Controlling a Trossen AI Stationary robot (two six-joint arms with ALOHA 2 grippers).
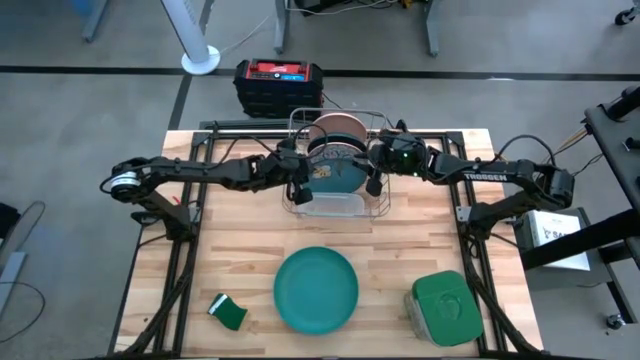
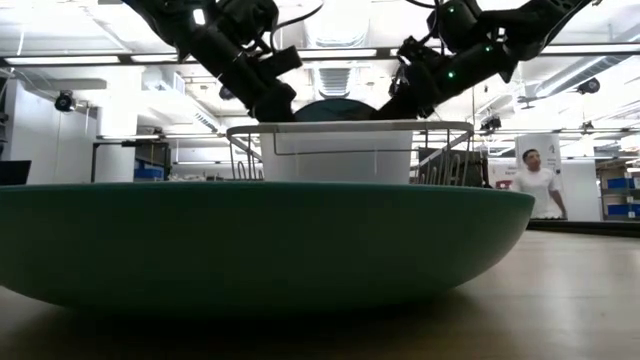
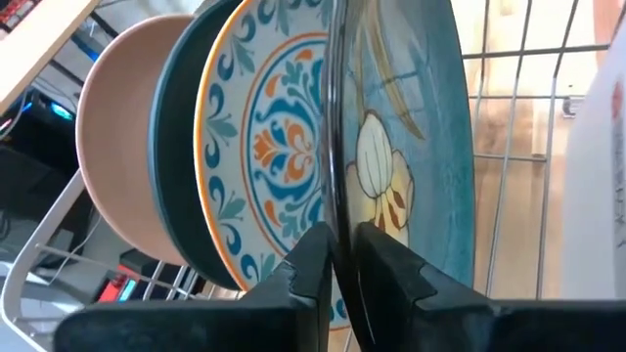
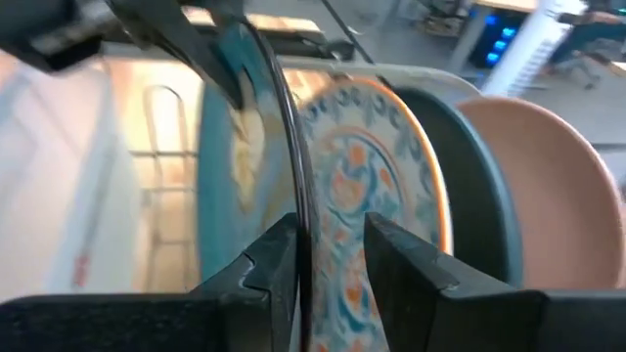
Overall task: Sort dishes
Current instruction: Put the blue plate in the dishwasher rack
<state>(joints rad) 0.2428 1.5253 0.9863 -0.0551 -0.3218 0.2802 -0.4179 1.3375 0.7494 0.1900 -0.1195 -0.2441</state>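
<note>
At the bottom centre of the high view, nearest the table's front edge, a round bright teal-green plate lies flat on the light wooden plank table; in the low view it fills the foreground as a wide dark-green bowl shape. To its left lies a small green sponge, to its right a square clear container with a green lid, both apart from the plate.

Farther back, at upper centre, a wire dish rack holds the other dishes on edge. Frontmost of the plates stands a round blue-teal plate with a pale flower motif. Behind it stands a round white plate with blue and orange ornament, then a plain dark teal plate, then a salmon-pink plate at the rear.

The left gripper, reaching in from the left of the high view, has its fingers pressed together on the rim of the flower-motif plate. The right gripper, reaching in from the right, straddles the same plate's opposite rim with its fingers slightly apart, a gap showing on one side of the edge.

Beyond the table's far edge sits a black case with a red top. In the room behind, at the right of the low view, stands a person in a white shirt.
</note>
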